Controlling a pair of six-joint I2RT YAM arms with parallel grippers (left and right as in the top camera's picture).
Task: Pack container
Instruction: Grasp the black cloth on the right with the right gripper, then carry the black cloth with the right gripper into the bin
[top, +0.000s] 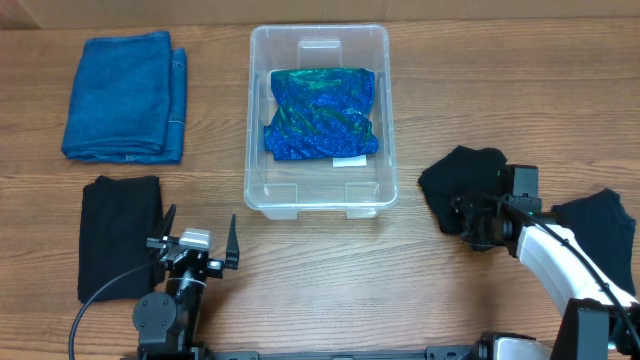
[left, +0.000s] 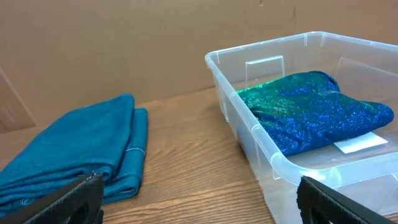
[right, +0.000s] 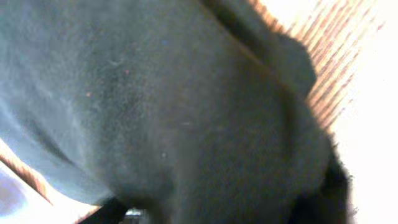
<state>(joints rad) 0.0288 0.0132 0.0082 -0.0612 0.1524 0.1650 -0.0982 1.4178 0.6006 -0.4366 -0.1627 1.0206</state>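
Observation:
The container (top: 262, 190) is a clear plastic tub at the table's middle, and it also shows in the left wrist view (left: 261, 134). A shiny blue-green cloth (top: 322, 112) lies folded inside it, over a small white label (top: 349, 160). My right gripper (top: 472, 213) is to the right of the tub, closing on a bunched black cloth (top: 460, 175). This cloth fills the right wrist view (right: 186, 112) and hides the fingers. My left gripper (top: 201, 218) is open and empty near the front edge, just left of the tub's near corner (left: 199, 200).
A folded blue towel (top: 125, 95) lies at the back left (left: 81, 149). A folded black cloth (top: 120, 235) lies at the front left beside my left gripper. Another black cloth (top: 605, 225) lies at the far right under my right arm.

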